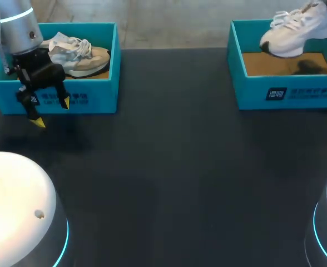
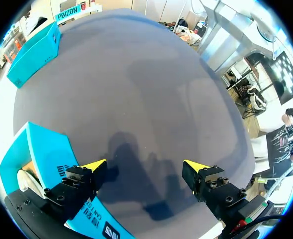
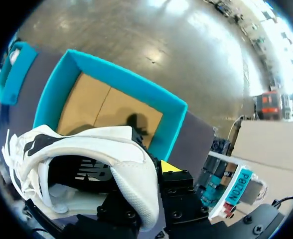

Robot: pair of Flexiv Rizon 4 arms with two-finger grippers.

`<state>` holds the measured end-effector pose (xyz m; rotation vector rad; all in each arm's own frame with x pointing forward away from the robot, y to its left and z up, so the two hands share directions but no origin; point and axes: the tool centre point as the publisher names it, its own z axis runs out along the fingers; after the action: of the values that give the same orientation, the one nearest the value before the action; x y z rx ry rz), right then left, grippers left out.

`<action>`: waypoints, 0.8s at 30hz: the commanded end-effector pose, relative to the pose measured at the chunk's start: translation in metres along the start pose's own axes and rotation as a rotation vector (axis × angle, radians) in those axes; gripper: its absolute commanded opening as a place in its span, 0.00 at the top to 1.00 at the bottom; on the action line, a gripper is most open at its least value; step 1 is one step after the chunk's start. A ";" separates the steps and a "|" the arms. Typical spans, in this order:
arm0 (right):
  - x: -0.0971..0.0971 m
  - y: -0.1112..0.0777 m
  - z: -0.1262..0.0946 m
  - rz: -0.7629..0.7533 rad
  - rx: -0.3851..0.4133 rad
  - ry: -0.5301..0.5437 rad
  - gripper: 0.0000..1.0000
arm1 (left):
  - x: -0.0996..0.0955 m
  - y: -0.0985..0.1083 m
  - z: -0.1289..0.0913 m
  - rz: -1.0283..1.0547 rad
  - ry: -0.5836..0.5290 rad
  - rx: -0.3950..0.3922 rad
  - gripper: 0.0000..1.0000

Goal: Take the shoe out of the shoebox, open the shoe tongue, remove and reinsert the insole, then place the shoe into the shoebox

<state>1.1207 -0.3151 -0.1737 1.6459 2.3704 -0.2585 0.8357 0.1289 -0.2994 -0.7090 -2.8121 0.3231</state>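
A white shoe hangs tilted, toe down, over the right teal shoebox. My right gripper is shut on the heel rim of this white shoe; one yellow fingertip shows outside the heel, the other is hidden inside. The box's brown floor lies empty beneath. My left gripper hovers open just in front of the left teal shoebox, which holds a beige and grey shoe. In the left wrist view my left gripper is empty above the dark table, with that box beside one finger.
The dark table stretches between the two boxes and toward the front. The right shoebox shows far ahead of the left gripper. Two white robot bases stand at the front corners.
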 end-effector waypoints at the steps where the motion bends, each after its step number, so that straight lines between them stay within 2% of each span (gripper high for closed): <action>1: -0.003 0.008 -0.004 0.093 0.038 0.011 1.00 | 0.000 0.000 -0.001 0.000 0.001 -0.002 0.00; 10: -0.006 0.008 -0.001 0.102 0.052 0.023 1.00 | 0.000 0.000 -0.001 0.000 0.001 -0.002 0.00; 13: -0.014 0.000 0.008 0.178 0.077 0.044 1.00 | 0.000 0.000 -0.001 0.000 0.001 -0.002 0.00; 18: -0.020 -0.015 0.020 0.252 0.051 0.056 1.00 | 0.000 0.000 -0.001 0.000 0.001 -0.002 0.00; 22: -0.016 -0.027 0.027 0.287 0.014 0.023 1.00 | 0.000 0.000 -0.001 0.000 0.001 -0.002 0.00; 24: -0.011 -0.032 0.035 0.304 0.040 -0.009 1.00 | 0.000 0.000 -0.001 0.000 0.001 -0.002 0.00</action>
<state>1.1161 -0.3547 -0.1936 2.0181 2.1236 -0.2676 0.8357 0.1290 -0.2995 -0.7089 -2.8121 0.3233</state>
